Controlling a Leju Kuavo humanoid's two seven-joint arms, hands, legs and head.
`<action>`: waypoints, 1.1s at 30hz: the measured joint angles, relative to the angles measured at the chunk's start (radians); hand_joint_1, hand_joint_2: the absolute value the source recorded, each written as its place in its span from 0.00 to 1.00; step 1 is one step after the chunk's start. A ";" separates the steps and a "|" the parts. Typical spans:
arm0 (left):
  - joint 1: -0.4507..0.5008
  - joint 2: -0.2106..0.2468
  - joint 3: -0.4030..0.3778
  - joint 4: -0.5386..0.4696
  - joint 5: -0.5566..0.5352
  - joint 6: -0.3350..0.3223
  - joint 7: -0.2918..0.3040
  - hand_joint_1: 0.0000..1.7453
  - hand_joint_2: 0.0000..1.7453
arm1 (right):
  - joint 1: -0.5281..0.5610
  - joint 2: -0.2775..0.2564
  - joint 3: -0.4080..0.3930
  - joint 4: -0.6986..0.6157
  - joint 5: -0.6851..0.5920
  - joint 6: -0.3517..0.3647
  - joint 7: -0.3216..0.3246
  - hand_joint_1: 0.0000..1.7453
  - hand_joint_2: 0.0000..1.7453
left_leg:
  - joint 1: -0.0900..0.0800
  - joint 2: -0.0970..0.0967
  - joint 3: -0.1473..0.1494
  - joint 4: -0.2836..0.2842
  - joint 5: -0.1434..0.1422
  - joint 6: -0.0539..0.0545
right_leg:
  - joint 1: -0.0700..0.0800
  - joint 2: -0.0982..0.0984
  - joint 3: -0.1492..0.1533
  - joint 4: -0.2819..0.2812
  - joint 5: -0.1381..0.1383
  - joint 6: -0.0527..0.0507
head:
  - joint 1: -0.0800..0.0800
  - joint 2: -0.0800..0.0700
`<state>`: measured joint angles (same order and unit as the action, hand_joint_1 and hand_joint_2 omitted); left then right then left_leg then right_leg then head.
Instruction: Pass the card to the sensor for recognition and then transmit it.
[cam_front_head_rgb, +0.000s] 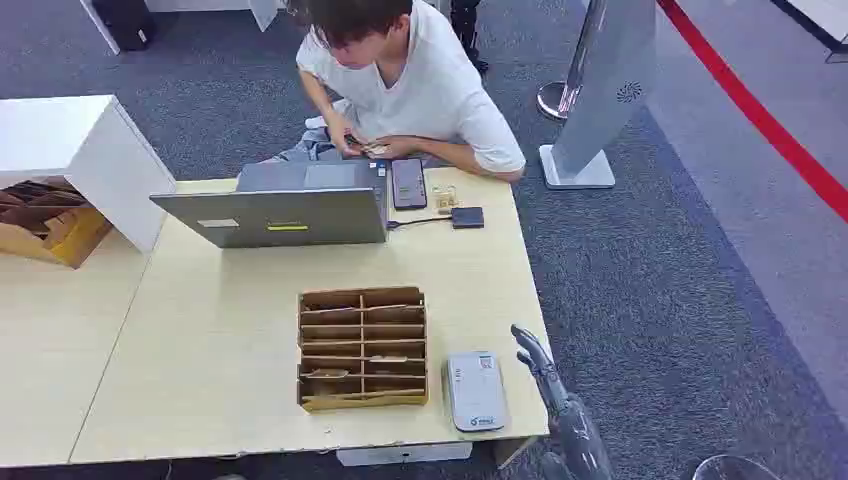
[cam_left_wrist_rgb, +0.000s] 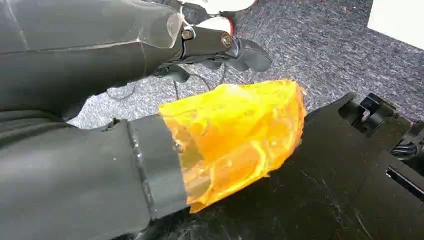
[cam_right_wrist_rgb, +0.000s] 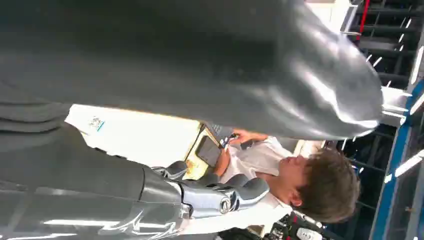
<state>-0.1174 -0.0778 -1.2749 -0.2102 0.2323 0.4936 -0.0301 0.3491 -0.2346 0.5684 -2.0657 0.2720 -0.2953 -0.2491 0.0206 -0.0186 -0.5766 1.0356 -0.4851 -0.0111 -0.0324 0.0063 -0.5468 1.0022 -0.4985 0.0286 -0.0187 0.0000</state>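
Just beside table edge (cam_front_head_rgb: 535, 330), right robot hand (cam_front_head_rgb: 545, 372).

Even, bright overhead light falls on the table (cam_front_head_rgb: 230, 400) with soft, faint shadows. In the right wrist view, the near thumb (cam_right_wrist_rgb: 200, 60) is blurred, carrying glare streaks. In the left wrist view, the yellow cover (cam_left_wrist_rgb: 235, 135) glistens, slightly soft.

Our right arm comes up from bottom right in the head view, right hand (cam_front_head_rgb: 537, 358) raised, fingers extended and apart, holding nothing. Our left hand (cam_left_wrist_rgb: 220, 45) shows in the left wrist view, fingers stretched out, nothing gripped.
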 joint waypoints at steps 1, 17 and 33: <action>0.000 0.000 0.000 0.000 0.000 0.000 0.000 0.00 0.00 | 0.000 0.000 0.000 0.000 0.000 0.000 0.000 0.00 0.00 | 0.000 0.000 0.000 0.000 0.000 0.000 | 0.000 0.000 0.000 0.000 0.000 0.000 | 0.000 0.000; 0.000 -0.009 0.025 0.009 -0.001 0.005 -0.018 0.00 0.00 | 0.005 0.024 -0.022 -0.006 0.016 0.061 -0.002 0.00 1.00 | 0.000 0.000 0.000 0.000 0.000 0.000 | 0.000 0.000 0.000 0.000 0.000 0.000 | 0.000 0.000; -0.015 -0.050 0.026 0.091 0.042 -0.002 -0.101 0.00 0.00 | -0.008 0.087 -0.064 -0.027 0.301 0.089 0.034 0.00 1.00 | 0.000 0.000 0.000 0.000 0.000 0.000 | 0.000 0.000 0.000 0.000 0.000 0.000 | 0.000 0.000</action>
<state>-0.1327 -0.1274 -1.2493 -0.1195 0.2746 0.4914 -0.1315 0.3408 -0.1477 0.5039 -2.0931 0.5726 -0.2064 -0.2152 0.0206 -0.0185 -0.5763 1.0356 -0.4850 -0.0111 -0.0324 0.0063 -0.5466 1.0022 -0.4984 0.0286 -0.0183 0.0000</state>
